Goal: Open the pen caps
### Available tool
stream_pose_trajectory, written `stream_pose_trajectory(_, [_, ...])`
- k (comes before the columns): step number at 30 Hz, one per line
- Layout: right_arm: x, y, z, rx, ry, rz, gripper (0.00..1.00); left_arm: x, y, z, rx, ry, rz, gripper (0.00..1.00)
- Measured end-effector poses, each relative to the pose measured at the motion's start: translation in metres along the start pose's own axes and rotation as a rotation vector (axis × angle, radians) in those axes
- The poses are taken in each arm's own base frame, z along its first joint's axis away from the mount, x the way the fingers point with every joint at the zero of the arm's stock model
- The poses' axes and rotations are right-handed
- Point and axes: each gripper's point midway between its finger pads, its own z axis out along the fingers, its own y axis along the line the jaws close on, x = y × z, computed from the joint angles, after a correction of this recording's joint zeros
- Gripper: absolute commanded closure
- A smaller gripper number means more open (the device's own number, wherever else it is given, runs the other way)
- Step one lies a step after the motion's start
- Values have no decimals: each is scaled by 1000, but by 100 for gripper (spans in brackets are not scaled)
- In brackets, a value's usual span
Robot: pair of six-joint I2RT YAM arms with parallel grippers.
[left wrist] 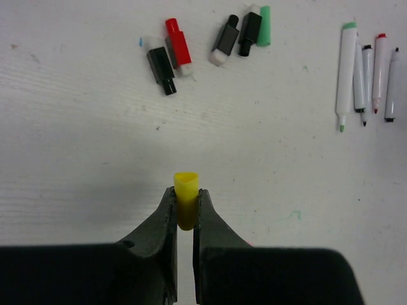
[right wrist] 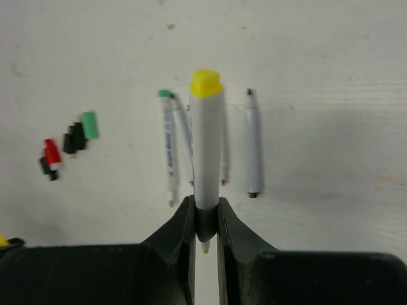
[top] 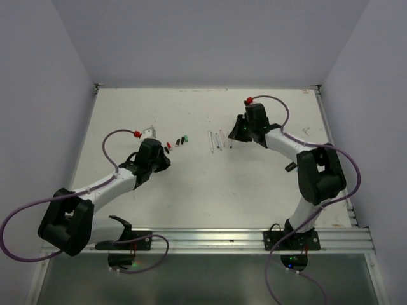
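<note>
pinching a yellow cap (left wrist: 186, 189) in left hand (left wrist: 186, 196), right hand (right wrist: 205, 204) clamped on white pen (right wrist: 206, 140)

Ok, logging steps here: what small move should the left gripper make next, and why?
Probably set the yellow cap down beside the loose caps: the left gripper is shut on it, already free of the pen in the right gripper.
</note>
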Motion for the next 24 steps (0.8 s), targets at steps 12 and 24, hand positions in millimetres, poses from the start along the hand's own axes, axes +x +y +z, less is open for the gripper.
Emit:
stream_pose_trajectory(12, [41,-85,19,320,206,-97,100,-12,56,26,-172,-27,-87,100])
stream_pose_trajectory(24, [34,-85,26,323,213,-128,77,-16,62,48,-146,-28,-138,62])
